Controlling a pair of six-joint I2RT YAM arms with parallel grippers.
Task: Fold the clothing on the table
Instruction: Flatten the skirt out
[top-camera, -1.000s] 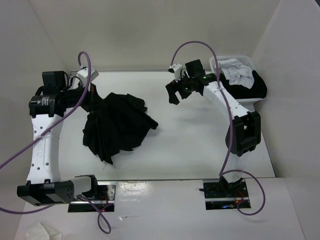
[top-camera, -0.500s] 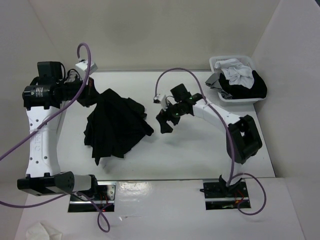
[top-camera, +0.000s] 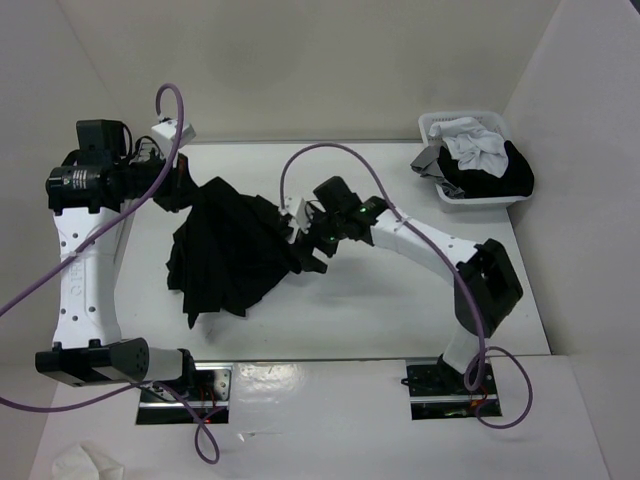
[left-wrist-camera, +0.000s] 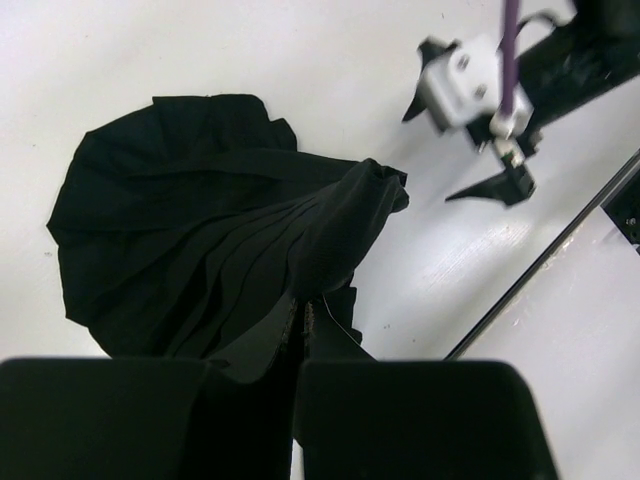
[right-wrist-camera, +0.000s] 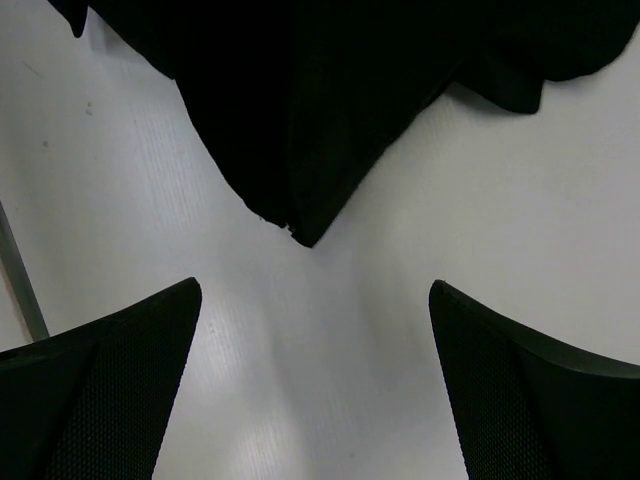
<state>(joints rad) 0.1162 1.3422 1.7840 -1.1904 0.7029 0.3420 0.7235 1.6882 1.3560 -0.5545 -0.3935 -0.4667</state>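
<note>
The clothing (top-camera: 235, 255), a black pleated skirt, lies bunched on the left half of the white table (top-camera: 400, 310). My left gripper (top-camera: 188, 194) is shut on its upper end, and the fabric fans down from there toward the near edge. In the left wrist view the cloth (left-wrist-camera: 190, 220) is pinched between the shut fingers of this gripper (left-wrist-camera: 302, 318). My right gripper (top-camera: 305, 246) stands open low over the table at the skirt's right edge. In the right wrist view a pointed corner of the skirt (right-wrist-camera: 310, 130) lies just ahead of that gripper (right-wrist-camera: 315, 300), with nothing between its fingers.
A white plastic basket (top-camera: 497, 122) holding white and black garments stands at the back right corner. White walls enclose the table on three sides. A metal rail (top-camera: 320, 362) runs along the near edge, by the arm bases.
My right arm has swung toward the near edge and a little left, to the skirt's right edge. The left gripper shifted slightly and the skirt gathered a little narrower.
</note>
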